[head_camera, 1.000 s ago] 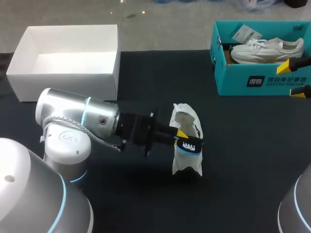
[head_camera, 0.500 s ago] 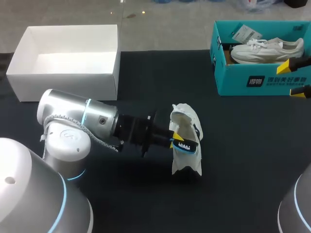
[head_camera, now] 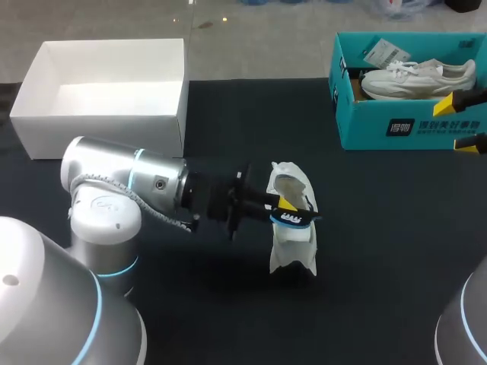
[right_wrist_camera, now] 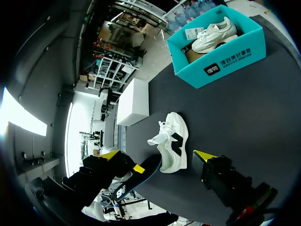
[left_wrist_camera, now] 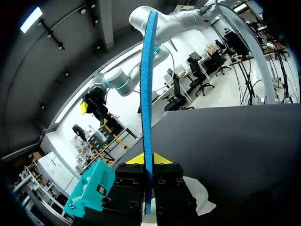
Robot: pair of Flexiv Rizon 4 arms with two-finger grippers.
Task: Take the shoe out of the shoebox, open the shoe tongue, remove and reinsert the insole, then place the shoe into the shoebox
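- The shoe (head_camera: 291, 236) is out of its box. It sits on the black tabletop (head_camera: 380, 251), near the middle.
- The tongue (right_wrist_camera: 158, 136) looks pulled up, so the top of the shoe is open.
- The insole (head_camera: 298, 220) is out of the shoe. The left jaws are shut on it, one on each side, and hold it just over the shoe's open top.
- In the left wrist view the insole (left_wrist_camera: 147, 94) sticks up, thin and blue, from between those jaws.
- The right jaws are wide apart and hold nothing. They are by the teal box (head_camera: 365, 125), well apart from the shoe.
- The teal box has another shoe (head_camera: 415, 76) in it. A white box (head_camera: 106, 125) sits at the far left.
- I think about half the job is done: shoe out, tongue open, insole out.
- What is left: push the insole back in flat, then put the shoe in the box. I cannot tell which box it goes in.
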